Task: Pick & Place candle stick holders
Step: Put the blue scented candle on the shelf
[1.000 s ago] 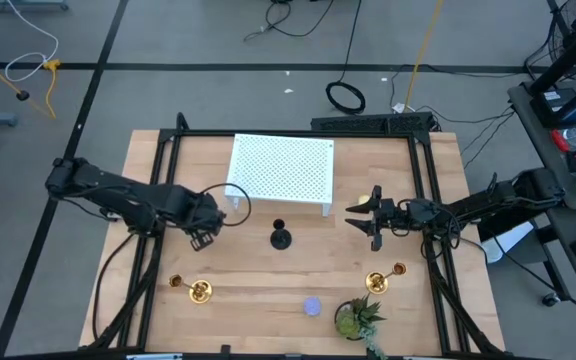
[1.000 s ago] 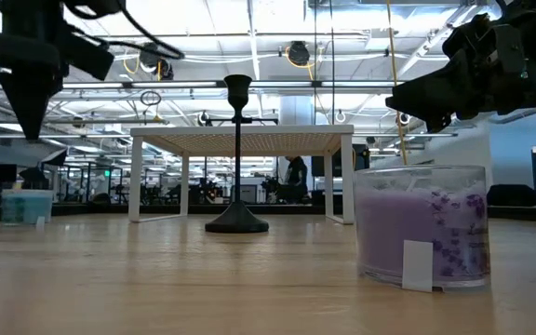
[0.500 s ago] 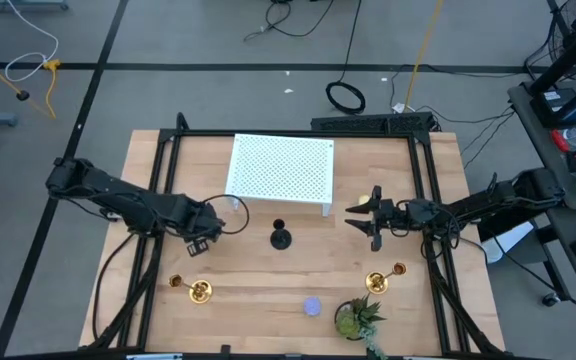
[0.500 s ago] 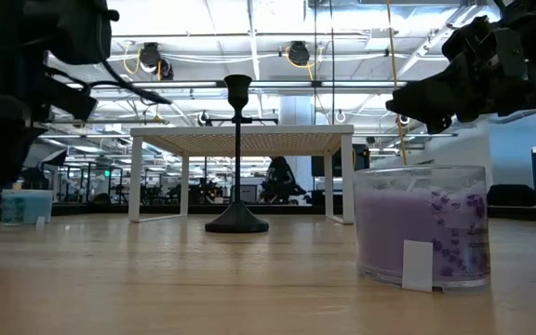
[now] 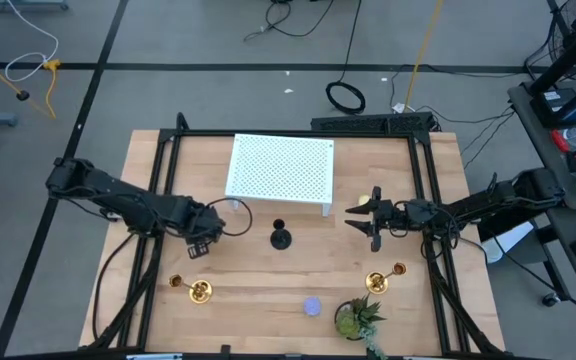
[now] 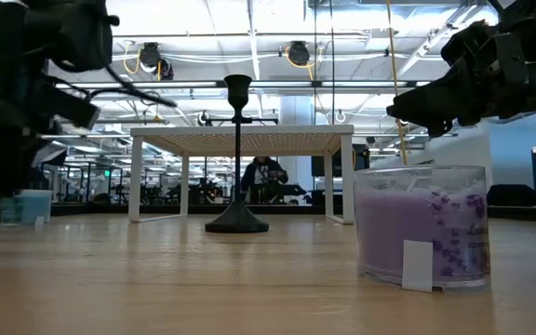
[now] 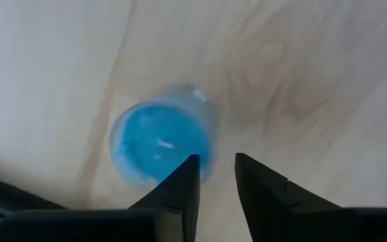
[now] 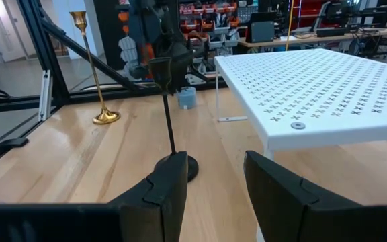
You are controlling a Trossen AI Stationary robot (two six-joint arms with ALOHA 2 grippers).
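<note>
A black candle stick holder (image 5: 281, 238) stands on its round base at the table's middle, also in the low view (image 6: 237, 149) and the right wrist view (image 8: 168, 114). Two gold holders stand upright near the front, left (image 5: 200, 291) and right (image 5: 376, 283). My left gripper (image 5: 200, 243) points down, open by a narrow gap (image 7: 217, 178), just above a small blue candle (image 7: 160, 141) and touching nothing. My right gripper (image 5: 373, 222) is open and empty, held level above the table right of the black holder, pointing at it (image 8: 213, 181).
A white perforated stand (image 5: 281, 170) stands on its legs at the far middle. A purple candle (image 5: 312, 306) and a green potted plant (image 5: 353, 318) sit at the near edge. Black frame rails run along both sides.
My left gripper has come down toward the blue candle and gone slightly toward the table's near left. My right gripper has kept still.
</note>
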